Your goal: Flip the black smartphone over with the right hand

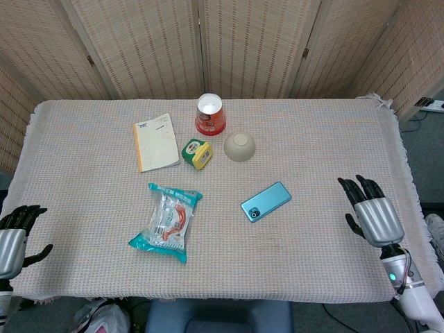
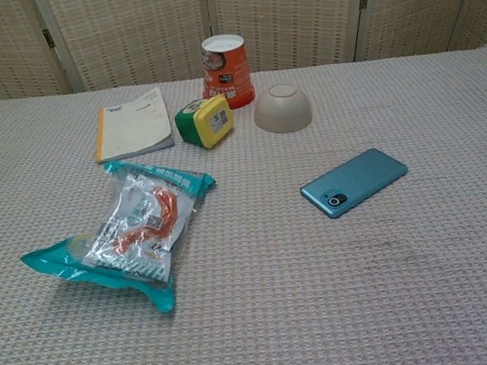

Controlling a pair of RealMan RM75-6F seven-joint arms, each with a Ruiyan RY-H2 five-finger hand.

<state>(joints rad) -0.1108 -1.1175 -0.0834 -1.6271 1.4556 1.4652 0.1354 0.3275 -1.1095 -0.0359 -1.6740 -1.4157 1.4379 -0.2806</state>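
Observation:
The smartphone (image 1: pixel 266 201) lies flat on the table with its teal back and camera lens facing up; the chest view shows the smartphone (image 2: pixel 354 181) right of centre. My right hand (image 1: pixel 371 215) hovers near the table's right front edge, well clear of the phone, fingers spread and holding nothing. My left hand (image 1: pixel 15 239) sits at the front left corner, fingers apart and empty. Neither hand appears in the chest view.
An overturned beige bowl (image 1: pixel 239 146), a red cup (image 1: pixel 211 114), a green-and-yellow box (image 1: pixel 196 153) and a notebook (image 1: pixel 156 141) stand behind the phone. A teal snack bag (image 1: pixel 168 221) lies to its left. The cloth-covered table (image 1: pixel 312 132) ends close to my right hand.

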